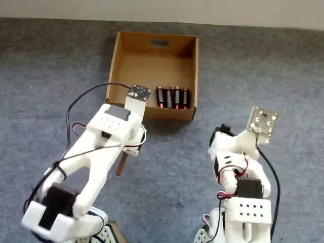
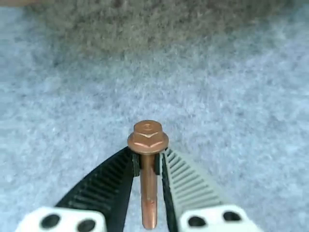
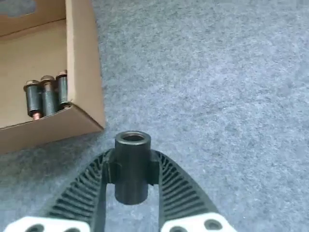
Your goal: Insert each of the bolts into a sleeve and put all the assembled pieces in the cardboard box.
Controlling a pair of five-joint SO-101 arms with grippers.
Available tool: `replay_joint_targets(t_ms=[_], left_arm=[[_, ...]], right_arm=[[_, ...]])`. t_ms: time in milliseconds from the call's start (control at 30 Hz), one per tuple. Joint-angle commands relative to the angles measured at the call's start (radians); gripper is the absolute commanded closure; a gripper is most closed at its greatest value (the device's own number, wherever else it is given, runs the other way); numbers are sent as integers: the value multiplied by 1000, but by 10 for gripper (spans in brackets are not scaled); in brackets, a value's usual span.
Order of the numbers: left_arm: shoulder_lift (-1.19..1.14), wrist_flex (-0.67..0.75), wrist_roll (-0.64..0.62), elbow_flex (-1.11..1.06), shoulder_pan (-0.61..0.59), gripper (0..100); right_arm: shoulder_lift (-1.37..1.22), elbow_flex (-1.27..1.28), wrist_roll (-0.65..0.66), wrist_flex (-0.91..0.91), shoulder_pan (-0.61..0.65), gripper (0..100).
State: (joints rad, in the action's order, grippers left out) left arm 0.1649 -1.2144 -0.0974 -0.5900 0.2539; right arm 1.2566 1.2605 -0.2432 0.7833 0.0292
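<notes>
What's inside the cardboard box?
Four sleeved bolts lie side by side against the near wall of the cardboard box. The left arm's camera board covers one near corner, so that spot is hidden.

Table (image 1: 293,172) covered edge to edge in grey short-pile carpet (image 1: 55,66). Fibrous, mottled with lighter and darker flecks. Looks paler and bluish in the right wrist view (image 3: 227,72).

Pale plain strip (image 1: 217,9) along the far edge, beyond the carpet. Wall or bare surface, cannot tell. Boundary slightly slanted, lower toward the far right corner.

Darker, brownish band (image 2: 159,29) across the carpet in the left wrist view. Shadow or stain, cannot tell.

Small tan corner (image 1: 116,231) at the near edge, left of middle. Identity unclear.
</notes>
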Motion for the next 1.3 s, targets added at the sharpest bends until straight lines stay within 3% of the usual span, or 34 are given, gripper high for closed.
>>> replay_joint_targets(t_ms=[0, 200, 367, 567, 733, 800, 933, 1067, 1267], left_arm=[[173, -51, 5, 7, -16, 993], [437, -61, -2, 4, -15, 993], [588, -54, -2, 7, -10, 993], [733, 155, -2, 4, -12, 993], [812, 370, -3, 4, -8, 993], [829, 422, -3, 4, -8, 993], [851, 477, -3, 4, -8, 993], [863, 520, -6, 4, 18, 993], [855, 540, -115, 2, 108, 993]], right_arm=[[15, -71, -2, -19, 77, 993], [15, -71, 0, -24, 219, 990], [15, -67, 0, -130, 312, 990], [8, -59, 0, -302, 331, 990], [13, -44, 3, -320, 366, 991], [15, -39, 63, -320, 400, 991], [15, -36, 199, -321, 472, 991], [15, -38, 203, -343, 481, 991], [16, -31, 206, -415, 479, 991]])
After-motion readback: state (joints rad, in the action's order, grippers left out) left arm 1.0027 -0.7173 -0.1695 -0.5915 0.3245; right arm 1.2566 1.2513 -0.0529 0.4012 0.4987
